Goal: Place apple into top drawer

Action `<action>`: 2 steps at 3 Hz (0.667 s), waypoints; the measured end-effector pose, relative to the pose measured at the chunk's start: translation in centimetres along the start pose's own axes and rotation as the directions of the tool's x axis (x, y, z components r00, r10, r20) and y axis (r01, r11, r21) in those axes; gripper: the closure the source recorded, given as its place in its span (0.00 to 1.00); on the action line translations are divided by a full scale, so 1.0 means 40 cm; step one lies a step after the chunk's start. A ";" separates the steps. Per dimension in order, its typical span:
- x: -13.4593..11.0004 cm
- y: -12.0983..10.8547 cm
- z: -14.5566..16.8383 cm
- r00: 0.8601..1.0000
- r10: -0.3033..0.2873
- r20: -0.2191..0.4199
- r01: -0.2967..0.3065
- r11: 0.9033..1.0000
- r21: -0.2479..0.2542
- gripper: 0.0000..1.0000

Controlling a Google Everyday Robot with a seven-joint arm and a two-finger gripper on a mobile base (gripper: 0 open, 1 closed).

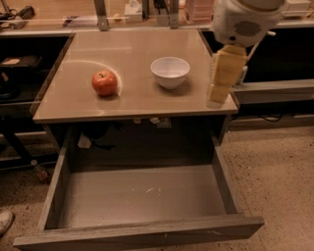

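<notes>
The red-orange apple [104, 82] sits on the left part of the tan countertop [132, 100]. The top drawer [142, 196] is pulled out wide below the counter and its flat grey bottom is bare. My gripper [222, 78] hangs with cream fingers pointing down over the counter's right edge, to the right of the white bowl [170, 72] and well right of the apple. It holds nothing that I can see.
The white bowl stands at mid-counter, between the apple and the gripper. Dark shelving flanks the counter on both sides. Clutter lines the back ledge [132, 12]. A shoe tip [5, 221] shows on the speckled floor at lower left.
</notes>
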State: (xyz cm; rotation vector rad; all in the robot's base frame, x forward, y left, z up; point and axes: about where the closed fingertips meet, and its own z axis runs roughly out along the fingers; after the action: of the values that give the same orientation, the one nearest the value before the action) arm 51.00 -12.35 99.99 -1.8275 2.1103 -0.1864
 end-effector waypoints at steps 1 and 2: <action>-0.092 -0.031 0.039 0.995 -0.100 0.032 0.101 0.994 -0.047 0.00; -0.099 -0.038 0.037 0.994 -0.100 0.039 0.101 0.994 -0.032 0.00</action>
State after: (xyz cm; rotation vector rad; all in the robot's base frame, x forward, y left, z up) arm 53.36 -8.53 99.78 -1.9428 2.0096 -0.1402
